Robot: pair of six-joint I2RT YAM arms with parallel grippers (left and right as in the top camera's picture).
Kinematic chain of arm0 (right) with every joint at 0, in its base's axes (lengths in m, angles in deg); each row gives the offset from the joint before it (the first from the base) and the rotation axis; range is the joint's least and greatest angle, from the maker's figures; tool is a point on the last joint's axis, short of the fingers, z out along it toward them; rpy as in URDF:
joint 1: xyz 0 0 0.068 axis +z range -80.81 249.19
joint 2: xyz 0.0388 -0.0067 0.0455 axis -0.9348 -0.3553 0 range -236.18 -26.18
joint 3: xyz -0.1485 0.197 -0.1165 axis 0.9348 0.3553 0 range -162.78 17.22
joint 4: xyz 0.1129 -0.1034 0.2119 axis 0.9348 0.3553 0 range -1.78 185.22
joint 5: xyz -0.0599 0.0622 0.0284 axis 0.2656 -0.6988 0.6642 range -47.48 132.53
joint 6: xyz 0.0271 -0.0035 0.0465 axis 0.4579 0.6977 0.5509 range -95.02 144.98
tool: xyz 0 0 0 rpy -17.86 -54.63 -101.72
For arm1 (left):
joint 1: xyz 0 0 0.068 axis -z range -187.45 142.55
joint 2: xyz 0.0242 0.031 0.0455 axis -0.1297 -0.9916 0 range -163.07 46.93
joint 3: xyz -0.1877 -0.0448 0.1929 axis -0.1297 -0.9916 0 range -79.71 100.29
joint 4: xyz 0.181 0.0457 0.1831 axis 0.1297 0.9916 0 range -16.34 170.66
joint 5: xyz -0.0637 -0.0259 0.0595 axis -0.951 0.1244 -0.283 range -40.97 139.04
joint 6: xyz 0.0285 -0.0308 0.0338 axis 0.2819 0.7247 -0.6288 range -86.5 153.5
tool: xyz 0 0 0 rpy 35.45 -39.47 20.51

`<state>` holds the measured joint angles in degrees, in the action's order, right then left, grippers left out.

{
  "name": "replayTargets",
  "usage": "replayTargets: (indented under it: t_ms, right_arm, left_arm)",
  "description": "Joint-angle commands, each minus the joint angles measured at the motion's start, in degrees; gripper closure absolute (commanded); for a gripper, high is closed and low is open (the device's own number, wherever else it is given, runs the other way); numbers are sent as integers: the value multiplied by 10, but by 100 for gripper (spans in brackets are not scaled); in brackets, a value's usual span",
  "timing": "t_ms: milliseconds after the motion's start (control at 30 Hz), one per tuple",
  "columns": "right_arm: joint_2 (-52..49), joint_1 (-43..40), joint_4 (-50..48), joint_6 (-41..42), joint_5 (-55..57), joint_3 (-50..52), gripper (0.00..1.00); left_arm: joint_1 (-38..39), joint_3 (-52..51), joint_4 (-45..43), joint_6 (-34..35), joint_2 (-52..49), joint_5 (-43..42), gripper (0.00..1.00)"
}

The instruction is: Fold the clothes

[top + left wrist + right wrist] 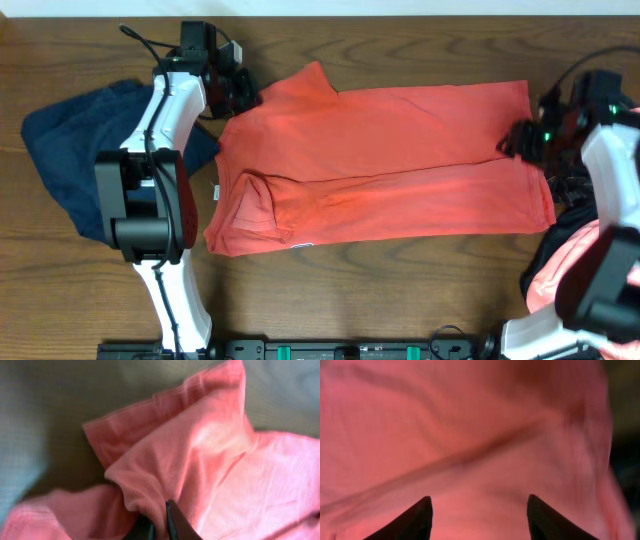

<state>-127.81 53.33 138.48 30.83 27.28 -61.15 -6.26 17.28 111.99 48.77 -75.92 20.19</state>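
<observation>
We've got left gripper (243,95) pinched shut on T-shirt (380,165) sleeve fold, toward table (400,290) far edge. T-shirt lies mid-table, long axis left-right. At opposite end, right gripper (515,140) hovers, jaws spread over fabric, gripping nothing.

The left arm (165,130) is extended from its base at about 7 o'clock up toward 11 o'clock of the overhead view. There the left end effector (238,92) is turned toward 3 o'clock, and its fingertips (172,522) are pressed together on a fold of the T-shirt (210,470). The right arm (610,170) is bent up from about 4 o'clock, the right end effector (520,140) is pointed toward 9 o'clock, and its fingers (415,522) are held well apart.
</observation>
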Motion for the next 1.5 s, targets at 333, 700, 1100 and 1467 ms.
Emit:
replayTargets:
  t_ms: [333,700,1100,1467]
  right_arm:
    - [-214,5,-255,2,24,-155,14]
    - [-306,7,-395,12,50,-155,14]
    - [-348,7,-402,17,58,-154,95]
    - [-288,-16,-306,52,60,-155,99]
  left_arm:
    - [9,7,127,-35,8,-5,92]
    - [39,7,127,-65,8,26,92]
    - [41,7,132,-65,8,28,92]
    - [22,8,197,-67,28,29,94]
